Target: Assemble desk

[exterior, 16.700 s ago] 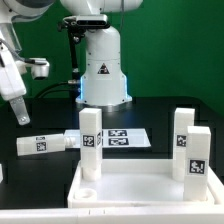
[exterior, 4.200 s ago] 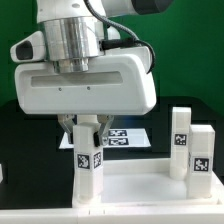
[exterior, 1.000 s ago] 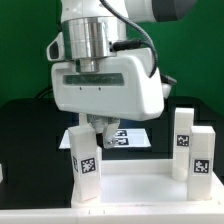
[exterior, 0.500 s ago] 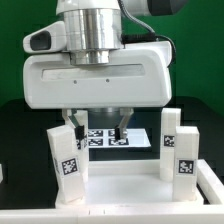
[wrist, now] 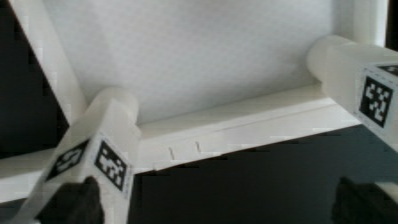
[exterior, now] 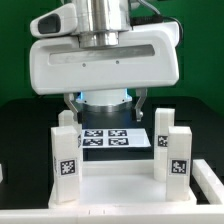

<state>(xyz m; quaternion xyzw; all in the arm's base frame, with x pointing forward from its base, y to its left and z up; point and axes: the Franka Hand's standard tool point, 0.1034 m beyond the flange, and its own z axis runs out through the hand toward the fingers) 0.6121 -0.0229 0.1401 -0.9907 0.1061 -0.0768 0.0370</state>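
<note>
- The robot's wide white wrist housing (exterior: 105, 62) fills the upper exterior view.
- The tabletop (exterior: 115, 187) lies on the black desk (exterior: 20, 125), rim up.
- Four tagged legs stand upright at its corners: two (exterior: 66, 163) at the exterior view's left, two (exterior: 163, 148) (exterior: 179, 160) at the right.
- The marker board (exterior: 108, 139) lies behind the tabletop.
- The claw (exterior: 105, 103) hangs released, its fingers (exterior: 142, 106) spread, grasping nothing.

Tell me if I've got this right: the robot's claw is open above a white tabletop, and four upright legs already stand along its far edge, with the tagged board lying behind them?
Almost. The gripper is open above the tabletop, and the marker board lies behind, but not every leg stands on the far edge. The exterior view shows one leg at its left corner and one at its right; another stands behind each.
</note>
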